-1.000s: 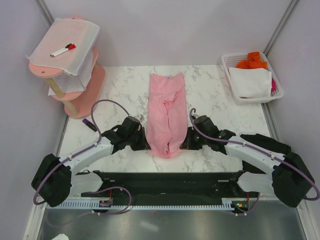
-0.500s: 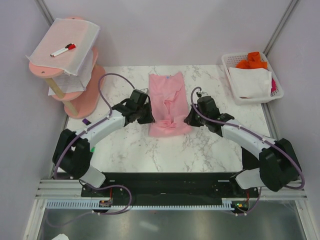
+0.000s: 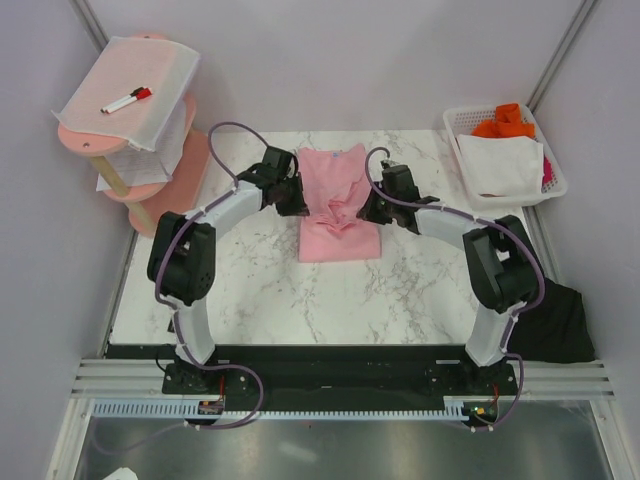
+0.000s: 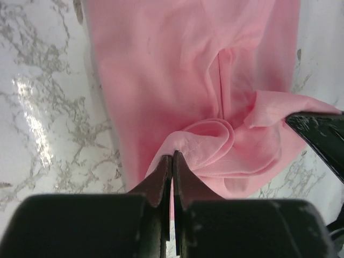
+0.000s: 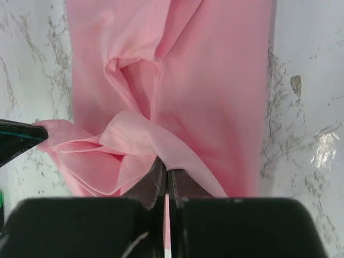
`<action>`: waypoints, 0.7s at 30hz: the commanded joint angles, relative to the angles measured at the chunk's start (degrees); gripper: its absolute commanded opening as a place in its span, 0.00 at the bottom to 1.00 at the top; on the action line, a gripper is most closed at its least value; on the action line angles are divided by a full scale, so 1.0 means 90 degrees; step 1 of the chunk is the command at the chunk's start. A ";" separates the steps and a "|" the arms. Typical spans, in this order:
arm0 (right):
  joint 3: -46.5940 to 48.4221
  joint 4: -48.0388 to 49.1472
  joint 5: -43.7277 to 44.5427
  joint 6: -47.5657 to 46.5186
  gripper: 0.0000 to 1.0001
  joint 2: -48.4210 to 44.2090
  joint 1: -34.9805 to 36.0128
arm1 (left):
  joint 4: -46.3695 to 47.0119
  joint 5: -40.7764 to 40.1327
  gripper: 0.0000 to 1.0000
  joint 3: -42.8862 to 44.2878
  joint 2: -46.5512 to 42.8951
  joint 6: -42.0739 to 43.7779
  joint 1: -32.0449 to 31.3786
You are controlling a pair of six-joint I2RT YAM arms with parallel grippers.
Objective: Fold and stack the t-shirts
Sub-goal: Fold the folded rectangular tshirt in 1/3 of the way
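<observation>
Okay, top view first: we see the light pink short-sleeved cloth t-shirt point(image 3: 340, 228) lying on the white marble table point(image 3: 420, 285), at the centre toward 12 o'clock. Its collar end is at 12 o'clock. Its near end is doubled back over the body, with a rumpled ridge across the middle. The left gripper point(image 3: 300, 203) is at the shirt's 9 o'clock edge and the right gripper point(image 3: 367, 210) at its 3 o'clock edge, both at that ridge.

From the left wrist we see the left gripper point(image 4: 172, 160) with its fingers pressed together on a pinch of pink hem. The pinched fold is bunched above the flat layer under it. From the right wrist it is the same: the right gripper point(image 5: 165, 171) has its fingers closed tight on a pink fabric edge, with loose folds at its 10 o'clock. In each wrist view the opposite gripper's black tip pokes in from the side.

The solid black cloth t-shirt point(image 3: 560, 322) is bunched at the table's 4 o'clock edge, beside the right arm. We cannot tell how it lies.

At 10 o'clock we note a pink tiered round stand point(image 3: 172, 175) draped with a translucent white mesh sheet point(image 3: 160, 70), and a red-and-white marker pen point(image 3: 127, 99) on top. At 2 o'clock a white plastic slotted basket point(image 3: 512, 200) holds an orange cloth point(image 3: 503, 123) and a white cloth point(image 3: 498, 165).
</observation>
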 commanded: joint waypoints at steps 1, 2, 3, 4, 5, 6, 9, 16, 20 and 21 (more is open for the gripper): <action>0.0702 0.0425 -0.0228 0.0109 0.07 0.0714 -0.0221 | -0.0110 0.0604 0.05 0.0960 0.0559 0.0475 0.0263; 0.0897 0.0444 -0.0180 0.0148 0.13 0.0813 -0.0289 | -0.0276 0.0634 0.28 0.1136 0.0860 0.0523 0.0302; 0.0986 0.0454 -0.0237 0.0158 0.22 0.0911 -0.0348 | -0.0345 0.0547 0.51 0.1437 0.0960 0.0514 0.0370; 0.1025 0.0541 -0.0276 0.0178 0.33 0.0960 -0.0397 | -0.0413 0.0508 0.74 0.1556 0.1038 0.0504 0.0390; 0.0920 0.0890 -0.0325 0.0236 0.45 0.0903 -0.0465 | -0.0453 0.0468 0.79 0.1616 0.1039 0.0533 0.0410; 0.0831 0.1077 -0.0422 0.0246 0.68 0.0805 -0.0485 | -0.0463 0.0400 0.83 0.1587 0.0962 0.0553 0.0420; 0.0460 0.1460 -0.0384 0.0120 0.98 0.0210 -0.0505 | -0.0443 0.0176 0.89 0.1257 0.0503 0.0612 0.0420; -0.0077 0.0855 -0.0687 -0.0047 0.86 -0.0289 -0.0495 | -0.0044 0.0399 0.88 -0.0198 -0.0464 0.0495 0.0381; -0.0905 0.0980 -0.0998 -0.0047 0.71 -0.0426 -0.0495 | 0.0474 0.0624 0.81 -0.1388 -0.0845 0.0251 0.0361; -0.1024 0.1078 -0.1125 -0.0027 0.57 -0.0426 -0.0495 | 0.0600 0.0789 0.79 -0.1585 -0.0913 0.0212 0.0342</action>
